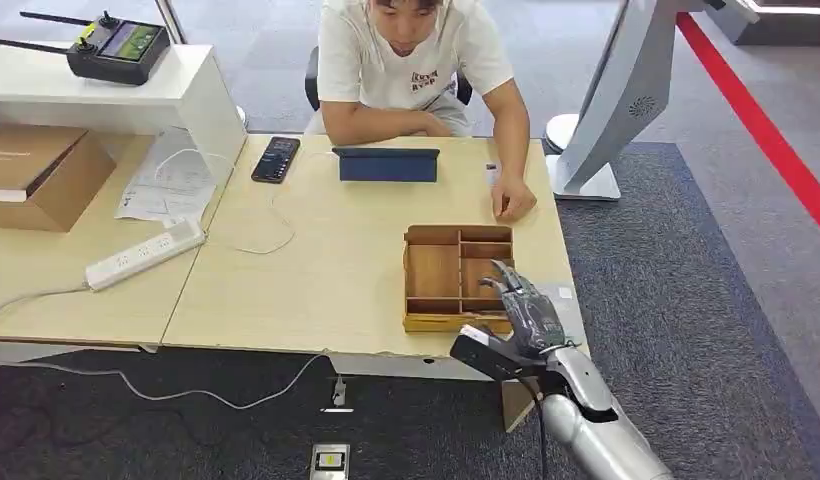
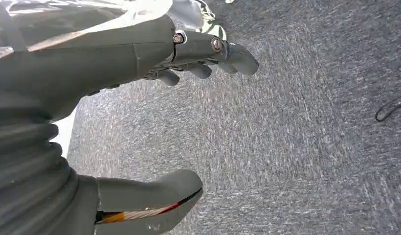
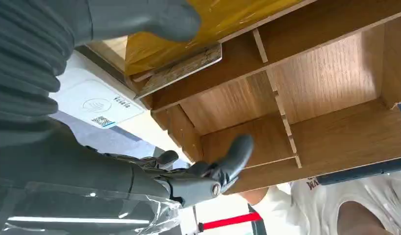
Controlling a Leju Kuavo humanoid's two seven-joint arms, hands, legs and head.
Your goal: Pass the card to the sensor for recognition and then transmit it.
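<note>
My right hand (image 1: 523,305) hovers over the near right corner of the wooden divided tray (image 1: 454,322), fingers spread and holding nothing. In the right wrist view the thumb (image 3: 140,19) and the dark fingers (image 3: 208,171) stand apart before the tray's compartments (image 3: 311,83), which look bare. A white card sensor (image 3: 96,105) with a contactless mark lies on the table beside the tray, under my hand. A small pale card-like piece (image 1: 491,174) lies by the seated person's hand (image 1: 513,200). My left hand (image 2: 140,58) hangs over grey carpet, fingers apart and holding nothing.
A person sits across the table behind a blue tablet (image 1: 386,163). A phone (image 1: 276,158) with a cable, papers, a power strip (image 1: 144,254) and a cardboard box (image 1: 36,175) lie to the left. A white stand base (image 1: 586,175) stands right of the table.
</note>
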